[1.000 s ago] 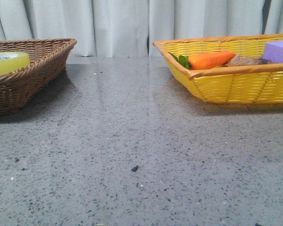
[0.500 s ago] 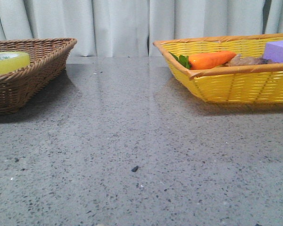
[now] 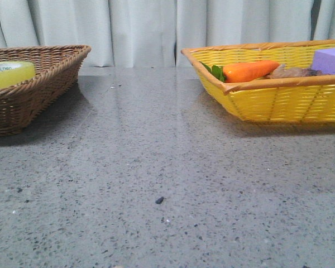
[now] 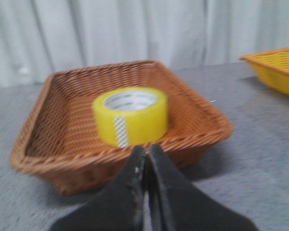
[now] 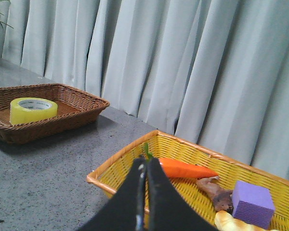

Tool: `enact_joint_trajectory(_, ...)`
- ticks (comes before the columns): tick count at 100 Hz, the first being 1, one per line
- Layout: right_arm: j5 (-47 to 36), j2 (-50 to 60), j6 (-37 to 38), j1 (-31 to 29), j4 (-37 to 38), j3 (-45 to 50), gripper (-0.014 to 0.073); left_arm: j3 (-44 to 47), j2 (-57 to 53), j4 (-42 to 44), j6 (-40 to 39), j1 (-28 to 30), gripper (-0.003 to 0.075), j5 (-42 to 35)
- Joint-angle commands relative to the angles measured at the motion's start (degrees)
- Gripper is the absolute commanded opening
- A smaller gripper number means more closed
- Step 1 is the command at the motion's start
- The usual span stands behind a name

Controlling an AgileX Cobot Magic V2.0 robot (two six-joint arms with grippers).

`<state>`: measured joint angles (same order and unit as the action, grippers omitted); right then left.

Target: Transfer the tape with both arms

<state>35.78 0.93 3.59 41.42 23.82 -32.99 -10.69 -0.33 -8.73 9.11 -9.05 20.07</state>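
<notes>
Tape, a yellow roll with a white green-printed core, lies flat in the brown wicker basket near the table's far left corner, already placed. The left pincer hangs well back from the basket's near rim, pointing at the roll, its tips pressed together and holding nothing. The right pincer is likewise closed and empty, short of the yellow basket at the far right, which holds a toy carrot and a purple block. Judging from this, everything is done: no pickup, handover or placing remains.
</notes>
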Motion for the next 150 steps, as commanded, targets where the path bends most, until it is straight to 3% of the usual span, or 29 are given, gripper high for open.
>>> enact_joint_trajectory(1,-4.0,0.4,0.0,-0.3,1.4,-1.1,-0.0074,3.0,-1.8,1.1,-1.5,2.9,-0.0021,-9.8)
enact_joint_trajectory(9,-4.0,0.4,0.0,-0.3,1.4,-1.1,-0.0074,6.6,-1.8,2.5,-2.4,5.6,-0.0020,-13.7)
enact_joint_trajectory(24,-4.0,0.4,0.0,-0.3,1.4,-1.1,-0.0074,11.0,-1.8,3.7,-6.5,9.1,-0.0020,-13.9)
enact_joint_trajectory(44,-4.0,0.4,0.0,-0.3,1.4,-1.1,-0.0074,11.4,-1.8,6.6,-9.1,8.9,-0.0020,-4.5)
enact_joint_trajectory(123,-4.0,0.4,-0.2,-0.3,1.4,-1.1,-0.0074,11.4,-1.8,6.4,-9.1,8.9,-0.0020,-5.0)
enact_joint_trajectory(136,-4.6,0.4,-0.3,-2.5,11.5,1.2,-0.0074,11.4,-1.8,6.4,-9.1,8.9,-0.0020,-5.0)
enact_joint_trajectory(150,-8.3,0.4,-0.3,-9.5,14.8,7.0,-0.0074,11.4,-1.8,6.4,-9.1,8.9,-0.0021,-5.0)
